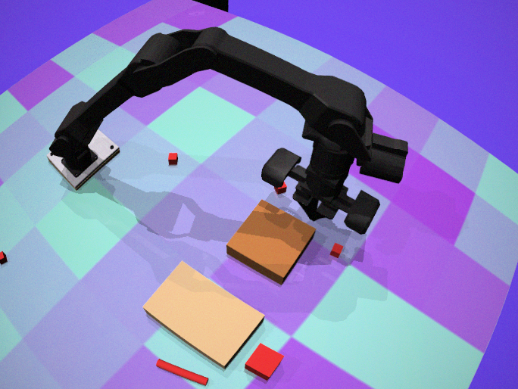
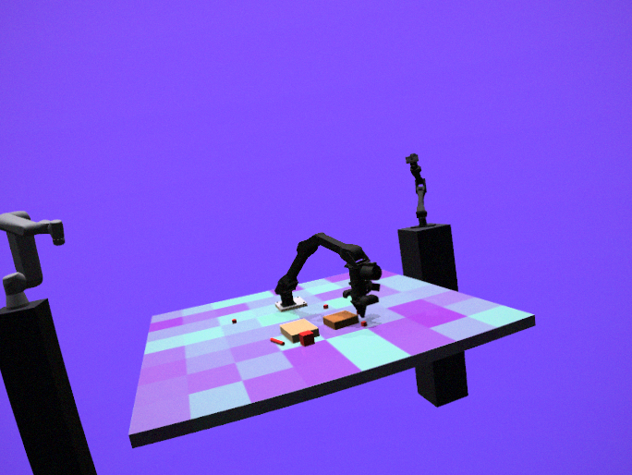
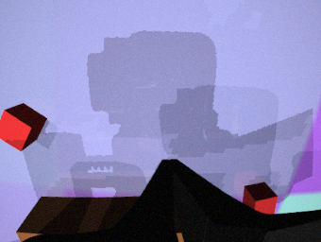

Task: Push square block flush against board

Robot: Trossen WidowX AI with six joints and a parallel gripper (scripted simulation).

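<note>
The square block (image 1: 267,236) (image 2: 340,318) (image 3: 80,215), orange-brown, lies flat. The board (image 1: 204,313) (image 2: 299,327), a pale tan rectangle, lies flat on the side of the block away from my gripper, with a strip of table between them. They do not touch. My gripper (image 1: 313,217) (image 2: 361,314) (image 3: 168,166) is shut and empty, pointing down just beyond the block's side that faces away from the board. Its tips look low, near the table; exact height and contact with the block cannot be told. The fingers hide part of the block in the wrist view.
A small red cube (image 1: 279,188) (image 3: 21,128) lies near the block's back corner, another red cube (image 1: 336,250) (image 2: 363,323) (image 3: 261,199) off its right side. A red block (image 1: 263,360) (image 2: 306,337) and a red rod (image 1: 182,371) (image 2: 277,341) lie near the board.
</note>
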